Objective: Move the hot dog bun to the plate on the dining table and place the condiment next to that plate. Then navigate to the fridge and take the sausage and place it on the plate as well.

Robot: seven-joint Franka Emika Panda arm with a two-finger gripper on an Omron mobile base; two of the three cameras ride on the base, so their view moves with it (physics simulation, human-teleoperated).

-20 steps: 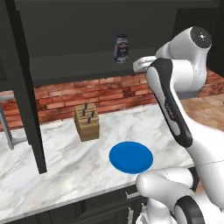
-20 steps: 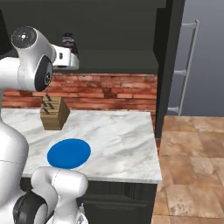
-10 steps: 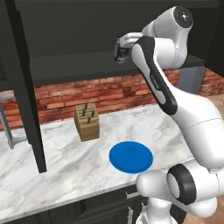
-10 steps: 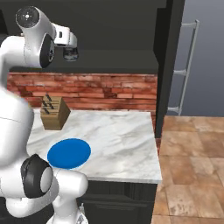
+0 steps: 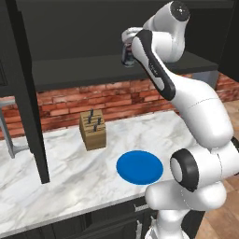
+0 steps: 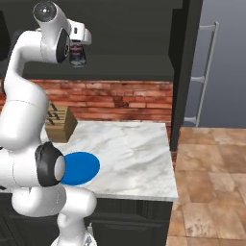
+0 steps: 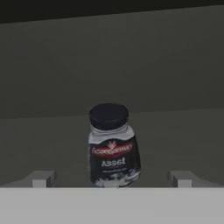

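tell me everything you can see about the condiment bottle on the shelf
The condiment bottle is small and dark, glassy-looking, with a round black cap, a pale shoulder, and a dark label bearing a red band and white lettering. It stands upright on the dark shelf above the brick backsplash, with a dark wall behind it. The open gripper is still short of it, with a clear gap, so nothing but the shelf touches it.
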